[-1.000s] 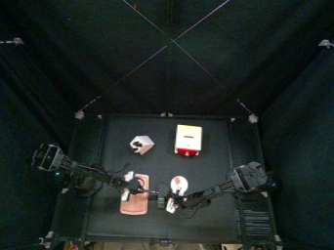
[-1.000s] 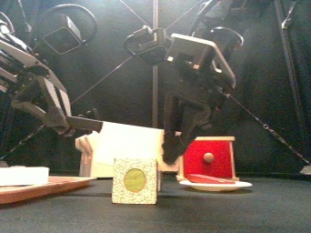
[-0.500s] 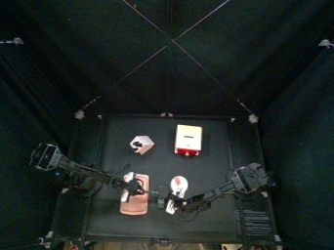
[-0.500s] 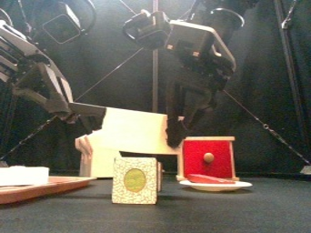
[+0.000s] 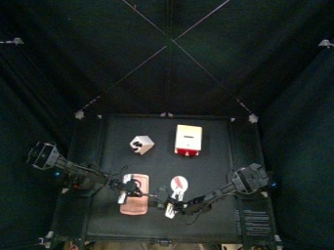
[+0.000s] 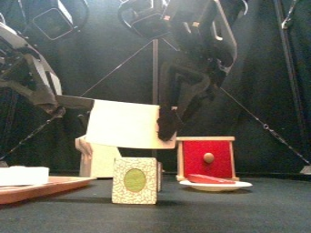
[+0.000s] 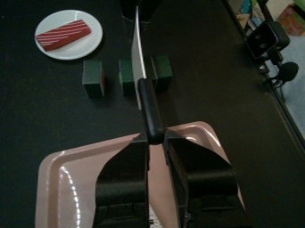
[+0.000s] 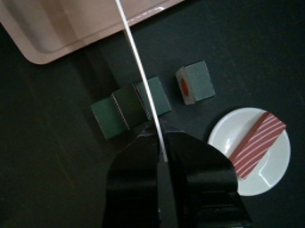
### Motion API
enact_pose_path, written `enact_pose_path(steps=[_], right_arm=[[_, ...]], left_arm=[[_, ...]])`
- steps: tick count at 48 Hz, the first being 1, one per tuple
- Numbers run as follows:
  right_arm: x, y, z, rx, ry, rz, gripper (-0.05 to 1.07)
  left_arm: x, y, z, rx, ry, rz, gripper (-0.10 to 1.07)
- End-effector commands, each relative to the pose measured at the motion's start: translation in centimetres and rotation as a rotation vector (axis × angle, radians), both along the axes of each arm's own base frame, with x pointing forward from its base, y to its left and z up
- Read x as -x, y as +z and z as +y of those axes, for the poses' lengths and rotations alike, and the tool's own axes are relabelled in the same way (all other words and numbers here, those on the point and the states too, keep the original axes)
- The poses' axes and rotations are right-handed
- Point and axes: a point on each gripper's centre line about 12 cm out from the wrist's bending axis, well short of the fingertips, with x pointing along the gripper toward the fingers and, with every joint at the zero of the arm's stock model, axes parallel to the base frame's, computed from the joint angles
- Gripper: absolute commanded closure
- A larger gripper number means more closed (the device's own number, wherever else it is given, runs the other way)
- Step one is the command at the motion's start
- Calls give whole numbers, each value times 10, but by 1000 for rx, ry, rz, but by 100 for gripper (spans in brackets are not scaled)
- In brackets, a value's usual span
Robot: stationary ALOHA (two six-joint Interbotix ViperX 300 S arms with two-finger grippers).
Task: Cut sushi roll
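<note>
The sushi roll (image 7: pixel 127 76) is a row of dark green pieces on the black table; one end faces the front view as a pale square with a green middle (image 6: pixel 135 179). One piece (image 8: pixel 193 80) lies a little apart from the row (image 8: pixel 131 104). A broad white knife (image 6: pixel 125 123) hangs level above the roll. My left gripper (image 7: pixel 152 141) is shut on its black handle (image 7: pixel 148 100). My right gripper (image 8: pixel 161 142) is shut on the blade (image 8: pixel 132 62), which shows edge-on above the pieces.
A pink tray (image 7: pixel 71 169) lies at the front left with a white block (image 6: pixel 25 175) on it. A white plate (image 8: pixel 244 169) carries a red fish slice (image 6: pixel 214 181). Behind stand a red box (image 6: pixel 208 155) and a small pale box (image 5: pixel 141 145).
The knife has risen higher above the roll, held by both grippers. In the top view both arms have drawn slightly toward the table's front edge.
</note>
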Motion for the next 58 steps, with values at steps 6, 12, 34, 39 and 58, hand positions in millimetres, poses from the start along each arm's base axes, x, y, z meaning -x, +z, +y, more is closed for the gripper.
enact_pose_path(steps=[6, 12, 34, 39, 58], right_arm=[[1, 6, 0, -17, -10, -12, 76], [1, -1, 1, -33, -11, 0, 76], [3, -10, 0, -41, -9, 14, 76], [3, -10, 0, -41, -11, 14, 76], [4, -12, 0, -39, -10, 18, 76]], left_arm=[[-2, -6, -4, 7, -1, 23, 54], [-2, -10, -8, 5, -10, 37, 54], [-1, -15, -9, -1, -10, 64, 54], [-2, -15, -10, -1, -14, 66, 54], [-4, -5, -20, 1, -43, 52, 54]])
